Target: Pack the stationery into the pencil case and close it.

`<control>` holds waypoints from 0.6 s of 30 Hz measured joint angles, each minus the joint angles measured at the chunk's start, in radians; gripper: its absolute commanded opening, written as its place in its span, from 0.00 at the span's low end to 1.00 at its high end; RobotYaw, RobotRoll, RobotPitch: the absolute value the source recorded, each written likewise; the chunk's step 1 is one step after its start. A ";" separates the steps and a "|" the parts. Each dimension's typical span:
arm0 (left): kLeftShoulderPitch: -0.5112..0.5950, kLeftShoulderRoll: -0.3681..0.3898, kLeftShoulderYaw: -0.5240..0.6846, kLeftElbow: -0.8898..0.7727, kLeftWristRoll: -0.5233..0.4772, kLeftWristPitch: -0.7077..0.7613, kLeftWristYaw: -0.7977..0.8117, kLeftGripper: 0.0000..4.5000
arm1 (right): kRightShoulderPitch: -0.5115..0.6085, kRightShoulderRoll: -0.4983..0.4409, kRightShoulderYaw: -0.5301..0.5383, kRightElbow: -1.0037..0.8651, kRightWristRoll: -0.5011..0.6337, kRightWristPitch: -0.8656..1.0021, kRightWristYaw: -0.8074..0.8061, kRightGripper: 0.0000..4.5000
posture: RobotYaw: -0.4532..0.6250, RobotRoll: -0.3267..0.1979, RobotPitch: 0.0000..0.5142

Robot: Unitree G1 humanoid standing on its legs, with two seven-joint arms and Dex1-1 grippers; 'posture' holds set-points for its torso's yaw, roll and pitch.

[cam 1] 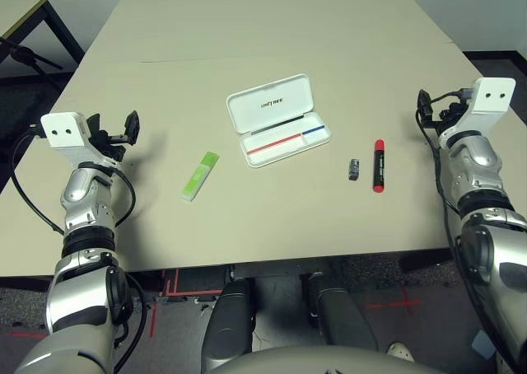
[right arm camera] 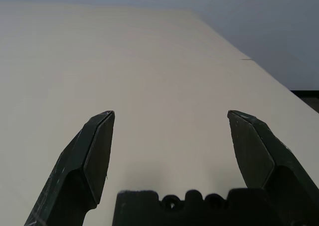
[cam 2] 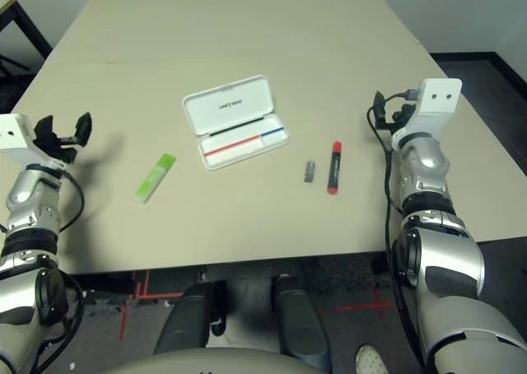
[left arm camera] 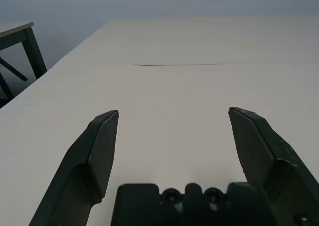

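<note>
1. At the far left, the robot's left pincer, two black angular fingers on a white and silver wrist [left arm camera: 173,151], stands wide open above the pale beige flat surface [cam 1: 247,217], with nothing between its fingers.
2. Next comes the flat light-green and white oblong stick [cam 1: 200,175]. It lies on the surface to the right of the left pincer and apart from it, slanting, its green end farther from the robot and its whitish end nearer. Of the stationery, it is the piece nearest the left pincer.
3. In the middle, the flat white hard plastic pencil case with rounded corners [cam 1: 286,146] lies open, between the two pincers and well apart from both. Its lid, with dark "UNITREE" lettering [cam 1: 269,105], is folded back on the side away from the robot; a red and blue stripe runs across the inside of the near half.
4. Right of the case and nearer the robot, the tiny grey metallic piece [cam 1: 353,170] lies on the surface, just beside the marker but not touching it.
5. The red marker with a black middle and red ends [cam 1: 379,166] lies lengthwise away from the robot, between the grey piece and the right pincer, apart from the latter.
6. At the far right, the robot's right pincer, also black-fingered [right arm camera: 171,151], is spread wide above the surface, holding nothing.
</note>
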 measured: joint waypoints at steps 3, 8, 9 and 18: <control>0.000 0.000 0.000 0.000 0.000 0.000 -0.004 0.99 | 0.006 -0.005 0.018 -0.045 0.017 0.052 0.138 1.00 | 0.37 0.62 0.27; -0.004 0.004 0.001 0.000 -0.002 0.004 -0.027 0.99 | 0.059 -0.061 0.082 -0.184 0.039 0.197 0.434 1.00 | 0.36 0.62 0.27; -0.005 0.004 0.000 -0.003 -0.003 0.009 -0.040 0.99 | 0.073 -0.075 0.106 -0.216 0.038 0.223 0.484 1.00 | 0.36 0.62 0.26; 0.083 -0.022 -0.177 -0.298 0.012 0.110 -0.251 0.99 | 0.198 -0.184 0.246 -0.428 0.028 0.381 0.797 1.00 | 0.36 0.62 0.25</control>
